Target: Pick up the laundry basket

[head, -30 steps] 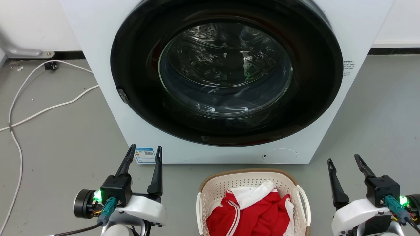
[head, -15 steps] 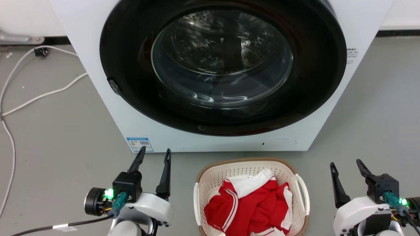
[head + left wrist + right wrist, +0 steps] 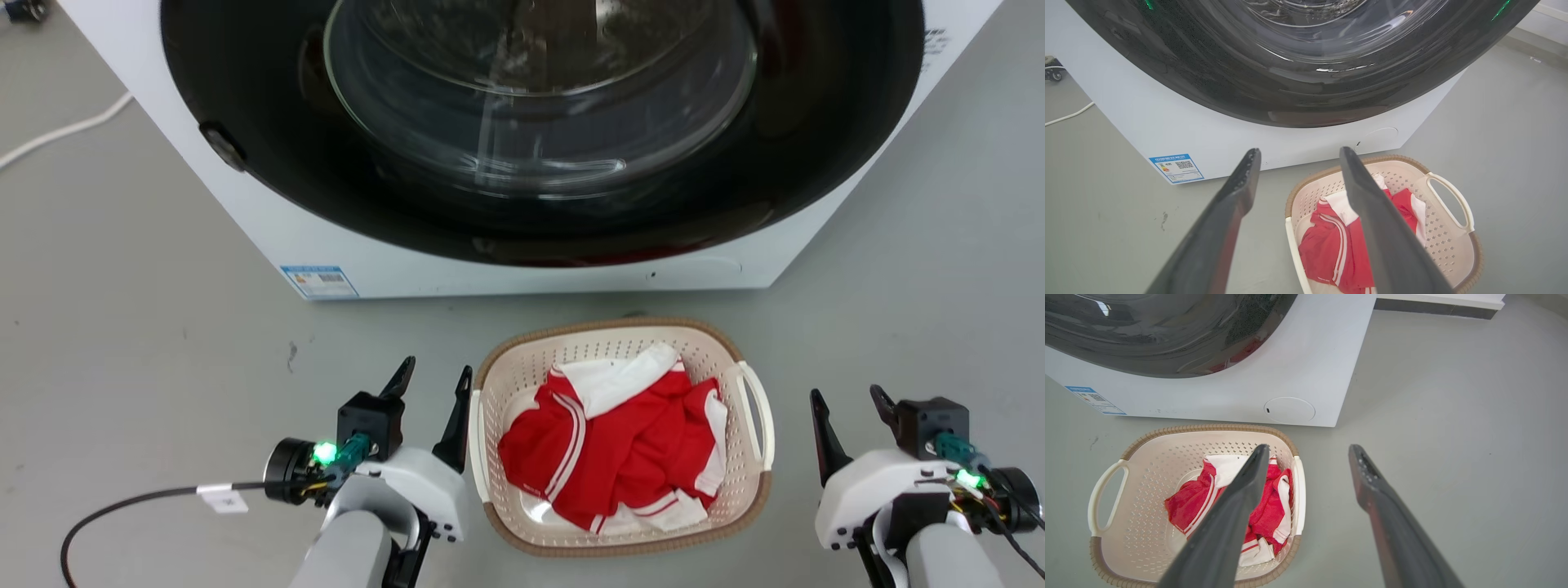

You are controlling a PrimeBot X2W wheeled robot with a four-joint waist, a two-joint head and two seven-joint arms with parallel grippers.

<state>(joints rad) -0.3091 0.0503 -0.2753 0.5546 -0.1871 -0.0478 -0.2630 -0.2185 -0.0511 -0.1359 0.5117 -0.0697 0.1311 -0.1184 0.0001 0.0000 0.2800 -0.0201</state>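
With the basket [image 3: 604, 324] on the floor just in front of the washer [image 3: 408, 269], btwn left tool [image 3: 438, 365] and right tool [image 3: 845, 392], both w/ fingers apart and empty, we should probably close each on its side handle [image 3: 755, 404] evenly, then lift level.

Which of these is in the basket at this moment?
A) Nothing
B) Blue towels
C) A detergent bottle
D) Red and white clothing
D: the head view shows red and white clothing bunched inside the basket.
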